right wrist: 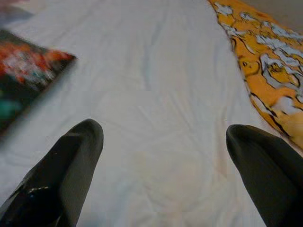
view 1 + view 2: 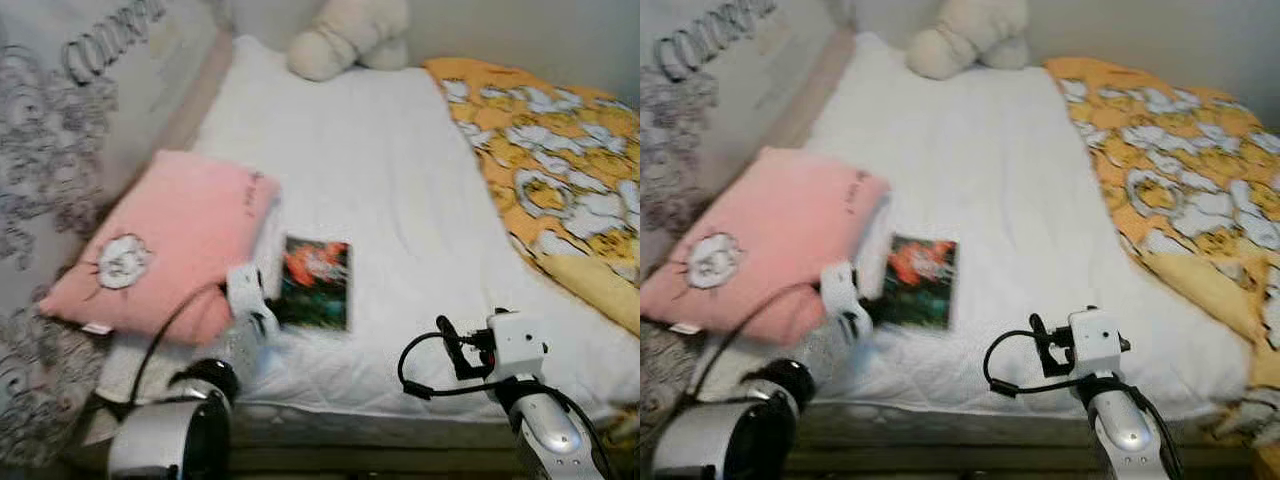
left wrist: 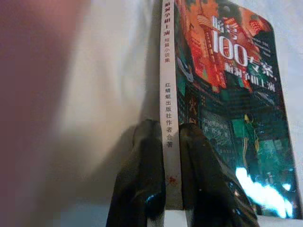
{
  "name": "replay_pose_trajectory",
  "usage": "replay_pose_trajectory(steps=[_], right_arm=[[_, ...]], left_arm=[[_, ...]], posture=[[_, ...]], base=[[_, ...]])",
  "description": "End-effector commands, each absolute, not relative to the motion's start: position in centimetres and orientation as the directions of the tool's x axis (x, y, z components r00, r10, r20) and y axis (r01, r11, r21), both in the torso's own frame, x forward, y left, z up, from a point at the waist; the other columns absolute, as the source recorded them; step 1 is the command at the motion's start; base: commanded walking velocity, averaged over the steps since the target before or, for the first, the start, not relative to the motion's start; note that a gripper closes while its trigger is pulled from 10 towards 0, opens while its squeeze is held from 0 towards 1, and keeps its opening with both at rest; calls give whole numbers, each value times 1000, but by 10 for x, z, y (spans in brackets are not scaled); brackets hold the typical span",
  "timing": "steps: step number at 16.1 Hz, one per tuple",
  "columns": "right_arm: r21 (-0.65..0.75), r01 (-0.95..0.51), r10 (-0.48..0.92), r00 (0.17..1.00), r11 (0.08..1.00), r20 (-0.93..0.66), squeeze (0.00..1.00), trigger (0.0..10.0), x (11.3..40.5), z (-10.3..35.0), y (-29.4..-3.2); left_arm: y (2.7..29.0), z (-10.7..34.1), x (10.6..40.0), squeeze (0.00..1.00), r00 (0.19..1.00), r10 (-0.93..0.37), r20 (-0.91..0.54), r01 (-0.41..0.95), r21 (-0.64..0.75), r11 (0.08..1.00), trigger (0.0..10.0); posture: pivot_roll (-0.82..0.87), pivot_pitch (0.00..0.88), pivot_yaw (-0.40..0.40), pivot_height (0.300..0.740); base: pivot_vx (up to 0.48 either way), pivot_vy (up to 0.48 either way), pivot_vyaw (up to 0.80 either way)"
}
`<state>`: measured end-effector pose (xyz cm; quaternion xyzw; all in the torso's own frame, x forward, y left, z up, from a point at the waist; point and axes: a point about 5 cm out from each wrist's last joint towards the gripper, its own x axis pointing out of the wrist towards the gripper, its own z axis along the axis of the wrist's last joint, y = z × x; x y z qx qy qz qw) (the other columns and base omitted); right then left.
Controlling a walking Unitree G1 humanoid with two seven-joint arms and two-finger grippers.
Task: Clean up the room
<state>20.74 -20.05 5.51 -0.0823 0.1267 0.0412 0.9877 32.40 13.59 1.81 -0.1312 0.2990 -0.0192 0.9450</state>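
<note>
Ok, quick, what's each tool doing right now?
Left tool: closed on the book at its spine.
Right tool: open, holding nothing, over the bed sheet.

Book (image 2: 919, 282) held just over white bed (image 2: 980, 180) — beside pink pillow (image 2: 760, 235), left hand (image 2: 845, 300) at its edge.

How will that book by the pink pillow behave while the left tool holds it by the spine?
The book looks like a thin paperback, so probably light but floppy, sagging from a spine-edge grip. Its glossy cover may slip between the left tool fingers. Held by its spine, it won't roll.
</note>
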Motion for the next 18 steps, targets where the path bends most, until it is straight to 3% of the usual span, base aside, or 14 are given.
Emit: replay_pose_trajectory(steps=[1,5,7,8,9,11,14,15,18], right_arm=[[-177,-96,48,965,980,-259,8,10000,206,55,-206],[-173,-106,57,962,979,-268,8,10000,207,52,-204],[-173,-106,55,959,979,-277,12,10000,208,50,-205],[-173,-111,58,957,979,-284,12,10000,208,49,-204],[-173,-113,60,956,978,-286,8,10000,208,48,-204],[-176,-119,64,955,977,-291,8,10000,208,48,-204],[-177,-112,57,955,978,-291,8,10000,208,47,-205],[-170,-108,54,953,980,-297,8,10000,205,44,-204],[-152,-117,65,948,981,-313,8,10000,202,39,-198]], left_arm=[[138,40,341,0,877,-82,-474,-14,-194,981,10000],[142,49,347,0,902,5,-431,-24,-40,999,10000],[139,35,338,0,869,-14,-495,40,43,998,10000],[140,28,332,827,843,-11,-538,56,68,996,10000],[142,25,330,1000,834,-2,-551,60,87,994,10000],[146,34,337,1000,850,5,-528,92,158,983,10000],[128,52,349,1000,901,-90,-424,222,274,936,10000],[102,65,351,1000,908,-244,-339,356,320,878,10000],[67,73,341,1000,841,-470,-270,540,345,768,10000]], posture=[[-140,0,-98,740],[-126,0,-97,740],[-120,0,-101,740],[-118,0,-104,740],[-118,0,-104,740],[-119,0,-105,740],[-113,0,-102,740],[-105,0,-100,740],[-90,0,-94,740]], base=[[0,0,0],[0,0,0],[0,0,0],[0,0,0],[0,0,0],[0,0,0],[0,0,0],[0,0,0],[0,0,0]])
